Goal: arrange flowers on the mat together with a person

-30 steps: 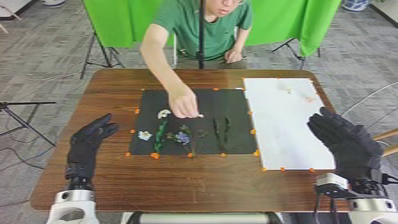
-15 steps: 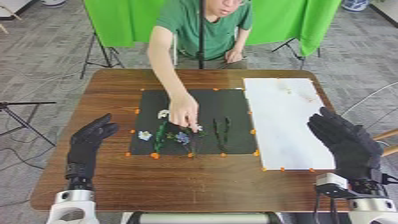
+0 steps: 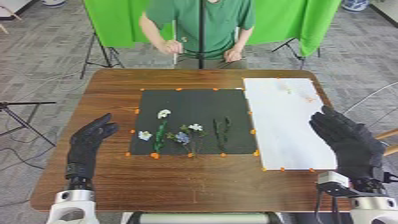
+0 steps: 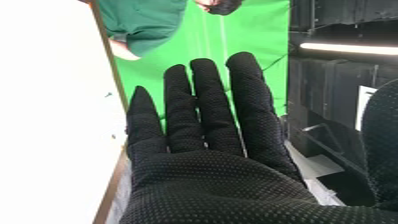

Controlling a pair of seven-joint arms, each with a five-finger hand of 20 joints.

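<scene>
In the head view my left hand is held open over the table's left side, left of the black mat. My right hand is open over the right edge of the white sheet, and in the right wrist view my right hand has straight fingers. On the mat lie a white flower, a pale blue-white flower, a green leafy stem, a blue flower, a white flower and dark green stems. The person's hand is beyond the far edge, away from the flowers.
A white sheet with small pale sprigs near its far end lies right of the mat. Orange dots mark the edges of mat and sheet. A dark vertical pole stands behind the brown table.
The person's hand has left the mat and drawn back past the far edge. A white flower now lies beside the blue one, where the hand was. My hands have hardly moved.
</scene>
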